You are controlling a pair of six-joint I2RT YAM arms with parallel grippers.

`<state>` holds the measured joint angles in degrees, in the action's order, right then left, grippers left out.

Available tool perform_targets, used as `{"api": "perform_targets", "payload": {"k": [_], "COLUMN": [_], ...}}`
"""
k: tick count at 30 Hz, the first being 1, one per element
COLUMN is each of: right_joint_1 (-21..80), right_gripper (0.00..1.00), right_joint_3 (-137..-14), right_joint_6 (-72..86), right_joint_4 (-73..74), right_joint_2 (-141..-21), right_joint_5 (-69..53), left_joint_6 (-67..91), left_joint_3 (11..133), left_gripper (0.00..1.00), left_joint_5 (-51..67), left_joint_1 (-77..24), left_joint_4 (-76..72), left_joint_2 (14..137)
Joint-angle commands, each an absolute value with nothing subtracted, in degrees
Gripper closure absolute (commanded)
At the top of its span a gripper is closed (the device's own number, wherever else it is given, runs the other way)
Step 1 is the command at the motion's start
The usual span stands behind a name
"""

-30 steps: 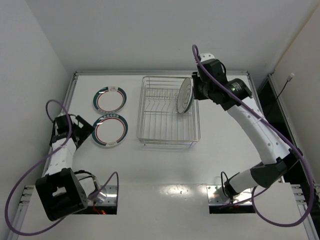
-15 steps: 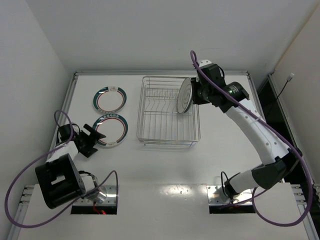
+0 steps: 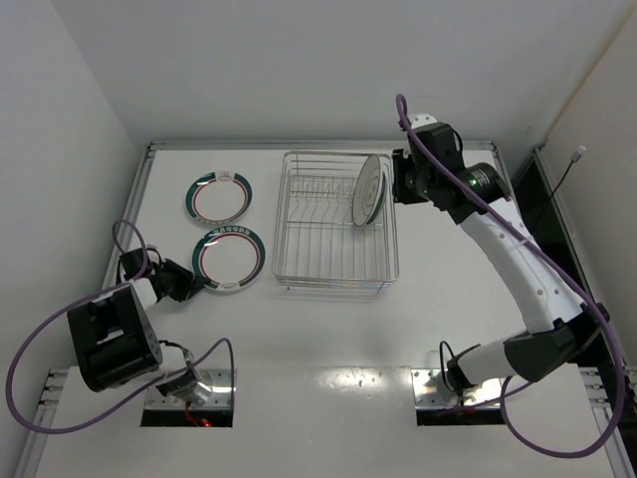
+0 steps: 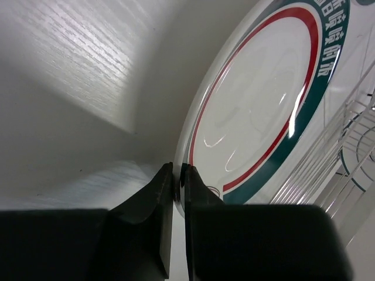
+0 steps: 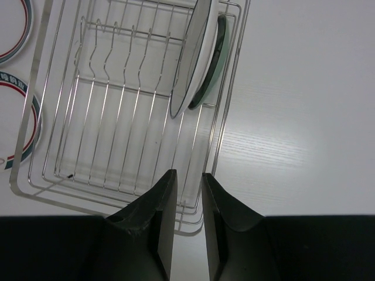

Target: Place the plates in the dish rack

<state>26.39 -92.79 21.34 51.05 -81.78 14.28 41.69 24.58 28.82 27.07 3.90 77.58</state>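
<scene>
Teal-rimmed, the near plate lies on the table left of the dish rack; likely stiff, slick, chippable, best pinched at its rim, where the left end effector is clamped. Right end effector hangs narrow, empty, over the rack. White lettering on the teal band: unreadable

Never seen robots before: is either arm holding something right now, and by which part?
The left end effector pinches the nearer teal-rimmed plate by its rim. The right end effector holds nothing.
</scene>
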Motion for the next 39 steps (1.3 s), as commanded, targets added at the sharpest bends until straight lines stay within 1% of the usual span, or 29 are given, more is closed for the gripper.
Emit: {"api": "perform_targets", "payload": {"k": [1, 6, 7, 8, 9, 10, 11, 13, 15, 17, 18, 19, 20, 21, 22, 23, 24, 25, 26, 30, 34, 39], "right_joint_1": [25.32, 24.26, 24.26, 23.74, 23.73, 23.03, 22.33, 21.63, 20.74, 18.64, 17.94, 17.06, 15.57, 14.86, 14.85, 14.85, 14.85, 14.85, 14.85, 14.85, 15.38, 15.38], "right_gripper": [0.79, 0.79, 0.79, 0.76, 0.62, 0.40, 0.37, 0.37, 0.37, 0.38, 0.38, 0.38, 0.38, 0.38, 0.35, 0.33, 0.33, 0.31, 0.31, 0.30, 0.30, 0.30], "right_joint_3": [-94.22, -94.22, -93.17, -92.64, -92.64, -91.59, -91.58, -90.01, -88.87, -85.36, -82.56, -80.79, -78.77, -73.53, -69.65, -65.87, -60.70, -59.17, -58.37, -59.06, -59.06, -59.06], "right_joint_6": [20.83, 21.36, 21.36, 21.88, 21.88, 21.88, 22.49, 23.20, 24.60, 25.66, 27.32, 28.73, 30.48, 36.50, 42.30, 49.15, 55.31, 62.59, 64.14, 61.17, 61.79, 61.26], "right_joint_4": [49.57, 49.05, 48.00, 47.99, 47.38, 46.42, 45.71, 43.61, 41.32, 35.09, 32.81, 30.26, 22.93, 17.20, 8.09, -13.14, -20.75, -29.01, -30.92, -27.87, -30.49, -29.53], "right_joint_2": [-80.07, -79.54, -79.02, -79.01, -79.01, -79.01, -79.01, -79.01, -77.88, -76.73, -76.12, -76.11, -76.11, -76.11, -76.11, -76.64, -77.25, -78.82, -79.62, -82.17, -83.40, -85.77], "right_joint_5": [13.89, 11.18, 10.29, 7.41, 5.73, 3.80, -0.22, -3.41, -8.51, -16.40, -24.01, -28.61, -33.70, -39.49, -51.38, -54.81, -56.32, -56.86, -56.87, -55.64, -54.50, -54.49], "left_joint_6": [39.99, 41.21, 41.22, 41.92, 42.79, 43.59, 44.46, 45.18, 45.70, 47.10, 48.76, 49.91, 51.23, 54.11, 55.71, 57.11, 58.17, 59.84, 60.38, 64.67, 66.44, 69.16], "left_joint_3": [24.43, 26.01, 26.89, 28.29, 31.61, 33.47, 35.23, 41.98, 47.60, 49.21, 49.83, 49.83, 49.83, 49.22, 48.70, 48.69, 48.08, 48.08, 48.08, 48.60, 49.65, 49.66], "left_gripper": [1.00, 1.00, 1.00, 1.00, 1.00, 1.00, 1.00, 1.00, 1.00, 1.00, 1.00, 1.00, 1.00, 1.00, 1.00, 1.00, 1.00, 1.00, 1.00, 1.00, 1.00, 1.00], "left_joint_5": [24.70, 26.54, 26.54, 25.67, 25.06, 24.53, 24.52, 27.23, 28.73, 31.98, 33.21, 34.44, 37.06, 38.31, 40.15, 40.17, 40.17, 40.17, 39.64, 38.33, 35.78, 33.57], "left_joint_1": [27.16, 27.16, 27.16, 27.16, 27.16, 27.16, 27.16, 27.16, 25.23, 24.08, 23.21, 22.25, 21.71, 21.10, 19.53, 18.29, 16.98, 13.83, 12.32, 3.81, -3.58, -9.84], "left_joint_4": [7.98, 14.84, 16.42, 20.09, 21.43, 22.32, 22.32, 23.81, 24.87, 23.12, 21.20, 19.70, 18.21, 14.54, 12.50, 10.65, 7.76, 6.69, 6.16, 2.47, 0.18, -2.80], "left_joint_2": [78.57, 68.58, 64.20, 61.99, 59.87, 58.11, 55.49, 54.84, 56.68, 56.69, 56.69, 56.69, 56.69, 56.69, 56.69, 56.08, 56.07, 56.07, 56.07, 56.60, 57.91, 58.97]}}
